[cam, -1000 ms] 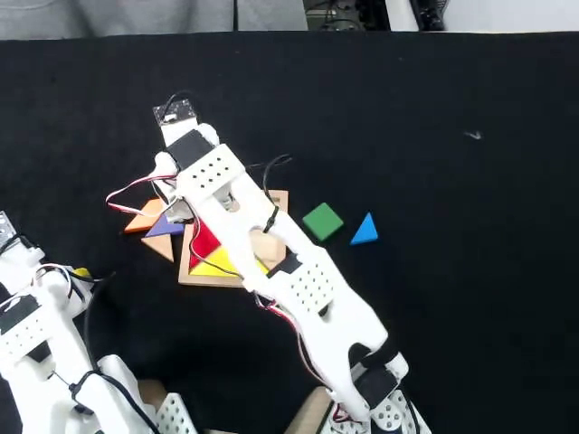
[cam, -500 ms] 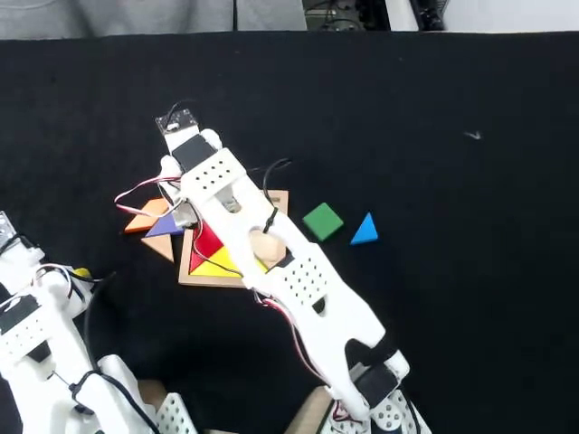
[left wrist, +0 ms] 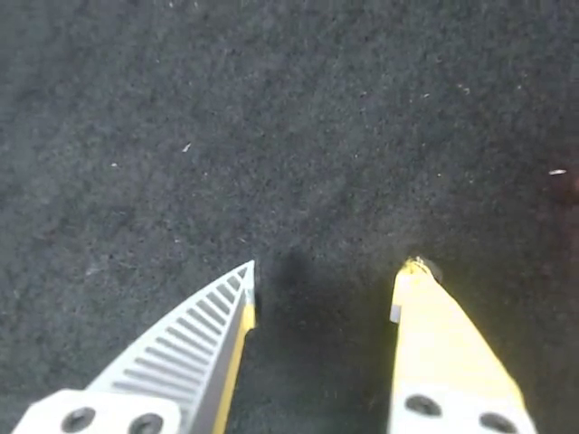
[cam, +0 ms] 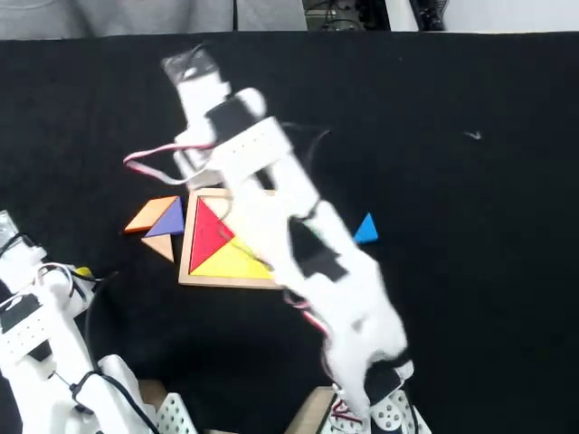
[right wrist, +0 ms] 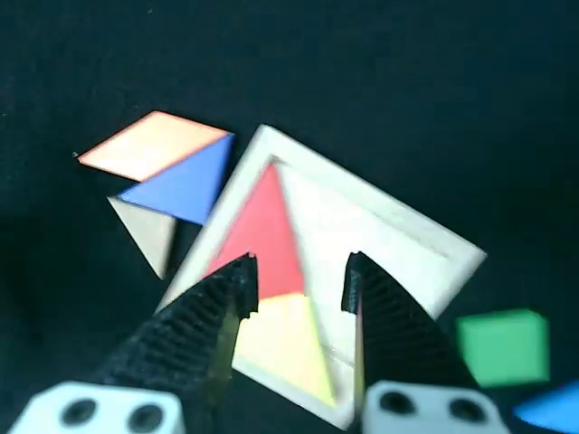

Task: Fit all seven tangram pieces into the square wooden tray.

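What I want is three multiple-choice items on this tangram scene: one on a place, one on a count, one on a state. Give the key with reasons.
1. Where does the orange piece lie relative to the wooden tray?
A. Inside it
B. On the black cloth beside it
C. On top of its rim

2. How many pieces lie in the wooden tray?
A. Two
B. Four
C. Seven

3. How stand the fingers of the right gripper?
A. Shut on a piece
B. Shut on nothing
C. Open, holding nothing

Key:
1 B: the orange piece rests on the cloth off the tray's side, against the violet-blue triangle.
2 A: only the red triangle and the yellow triangle lie in the tray.
3 C: the right wrist view shows a gap between the fingers with nothing in it.
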